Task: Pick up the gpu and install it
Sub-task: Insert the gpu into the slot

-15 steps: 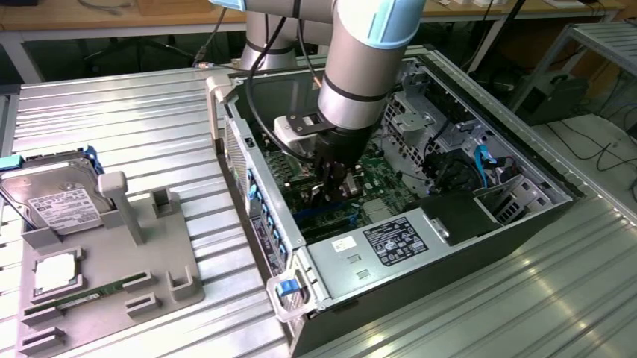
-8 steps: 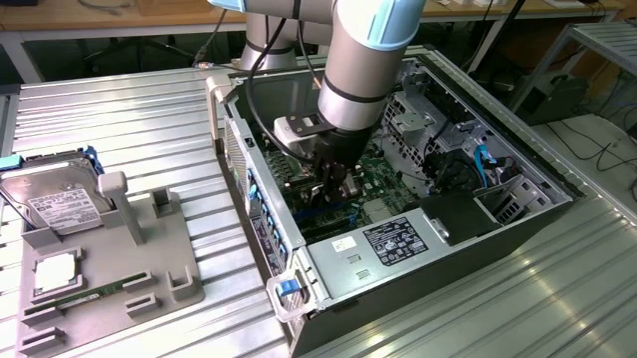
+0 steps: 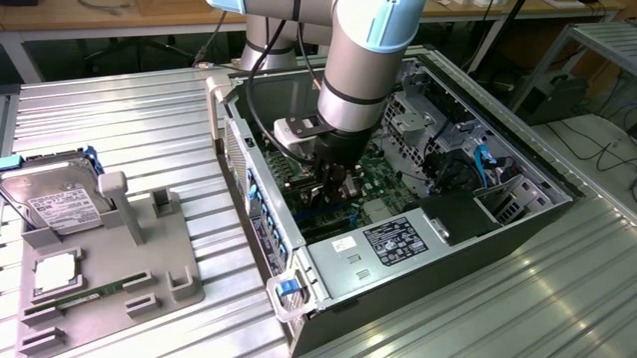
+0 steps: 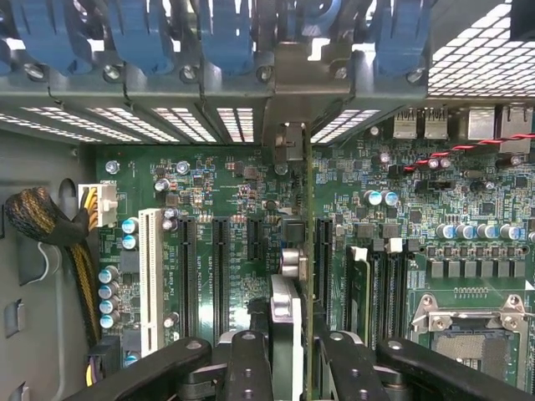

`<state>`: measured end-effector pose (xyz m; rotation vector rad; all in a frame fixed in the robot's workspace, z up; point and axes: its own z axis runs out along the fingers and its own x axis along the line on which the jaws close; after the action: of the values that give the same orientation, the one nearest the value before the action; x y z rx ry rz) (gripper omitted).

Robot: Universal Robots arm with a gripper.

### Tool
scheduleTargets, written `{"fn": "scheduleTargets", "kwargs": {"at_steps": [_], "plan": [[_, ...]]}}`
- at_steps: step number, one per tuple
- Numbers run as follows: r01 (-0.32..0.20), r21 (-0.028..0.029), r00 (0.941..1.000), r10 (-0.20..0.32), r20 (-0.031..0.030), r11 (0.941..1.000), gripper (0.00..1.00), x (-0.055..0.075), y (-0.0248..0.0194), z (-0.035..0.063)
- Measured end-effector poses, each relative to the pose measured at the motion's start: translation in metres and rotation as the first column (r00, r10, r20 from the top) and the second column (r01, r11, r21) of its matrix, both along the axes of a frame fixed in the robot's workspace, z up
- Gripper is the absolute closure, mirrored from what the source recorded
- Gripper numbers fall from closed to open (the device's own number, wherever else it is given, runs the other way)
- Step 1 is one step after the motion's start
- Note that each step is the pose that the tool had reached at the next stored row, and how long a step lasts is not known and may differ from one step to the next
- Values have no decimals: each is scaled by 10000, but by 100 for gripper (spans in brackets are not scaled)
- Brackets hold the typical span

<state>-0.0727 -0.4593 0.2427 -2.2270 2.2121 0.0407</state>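
In the wrist view the gpu (image 4: 306, 251) shows edge-on as a thin green and black card standing upright over the motherboard (image 4: 242, 209). Its metal bracket end (image 4: 288, 142) reaches the case's rear slot openings. My gripper (image 4: 301, 368) is shut on the card, with a black finger (image 4: 249, 368) on each side of it. The card stands in line with a black expansion slot (image 4: 322, 267); whether it is seated I cannot tell. In the exterior view my gripper (image 3: 333, 183) reaches down inside the open computer case (image 3: 448, 268), the card mostly hidden by the fingers.
A white slot (image 4: 150, 276) and other black slots (image 4: 220, 276) lie beside the card, and a CPU socket (image 4: 468, 326) lies further along the board. Blue latches (image 4: 226, 33) line the rear wall. On the exterior view's left, a grey fixture (image 3: 149, 253) holds a silver hard drive (image 3: 60, 201) and a RAM stick (image 3: 85, 298).
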Motion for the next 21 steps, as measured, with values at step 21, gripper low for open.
{"fn": "scheduleTargets", "kwargs": {"at_steps": [21], "plan": [[-1, 1, 10000, 1, 1, 10000, 72, 0, 14, -3]]}}
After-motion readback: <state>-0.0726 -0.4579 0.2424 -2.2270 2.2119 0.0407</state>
